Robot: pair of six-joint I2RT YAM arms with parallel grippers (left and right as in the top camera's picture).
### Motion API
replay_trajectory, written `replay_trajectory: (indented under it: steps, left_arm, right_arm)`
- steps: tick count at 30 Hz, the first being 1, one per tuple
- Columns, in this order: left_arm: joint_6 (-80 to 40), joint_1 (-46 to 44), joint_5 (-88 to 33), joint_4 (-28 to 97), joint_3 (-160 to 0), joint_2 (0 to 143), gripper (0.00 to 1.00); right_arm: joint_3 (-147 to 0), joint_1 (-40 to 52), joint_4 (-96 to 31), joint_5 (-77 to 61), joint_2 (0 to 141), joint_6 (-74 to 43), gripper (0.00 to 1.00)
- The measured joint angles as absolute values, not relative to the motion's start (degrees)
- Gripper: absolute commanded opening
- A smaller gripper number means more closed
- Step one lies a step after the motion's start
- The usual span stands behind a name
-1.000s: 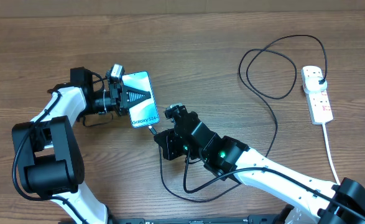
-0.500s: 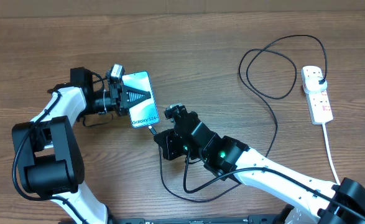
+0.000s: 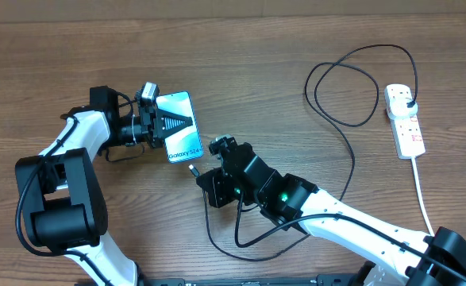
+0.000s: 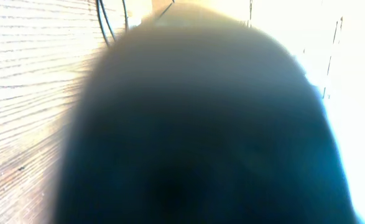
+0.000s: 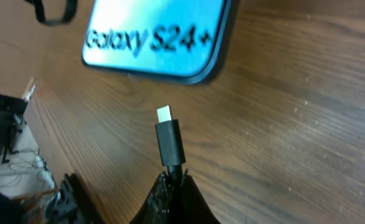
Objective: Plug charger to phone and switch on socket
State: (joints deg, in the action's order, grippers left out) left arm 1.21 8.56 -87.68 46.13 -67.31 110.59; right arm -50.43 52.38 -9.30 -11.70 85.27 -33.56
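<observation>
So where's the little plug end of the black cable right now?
In the overhead view the charger's plug tip sits left of centre, just below the phone, not touching it, pinched in the right gripper.

A wood-grain table (brown, evenly lit) fills the view.

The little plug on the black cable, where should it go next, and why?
Probably a short push forward, toward the bottom edge of the phone. The right gripper pinches the plug at its back end, and its metal tip points at the phone but stops short, with bare wood between them. The left gripper holds the phone in place.
</observation>
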Motion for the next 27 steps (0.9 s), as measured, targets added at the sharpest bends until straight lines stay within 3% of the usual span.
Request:
replay_trajectory:
  steps: [11,27]
  left_arm:
    - [5.3,11.3,-87.9,56.3,-67.3,110.6,0.04]
    - [7.6,11.2,-87.9,57.6,-67.3,110.6,0.04]
  right_arm:
    - [-50.4,52.5,-16.7,-11.4,78.9,-33.1,0.04]
    - [-50.5,57.5,-10.6,-5.5,80.7,-36.2,0.04]
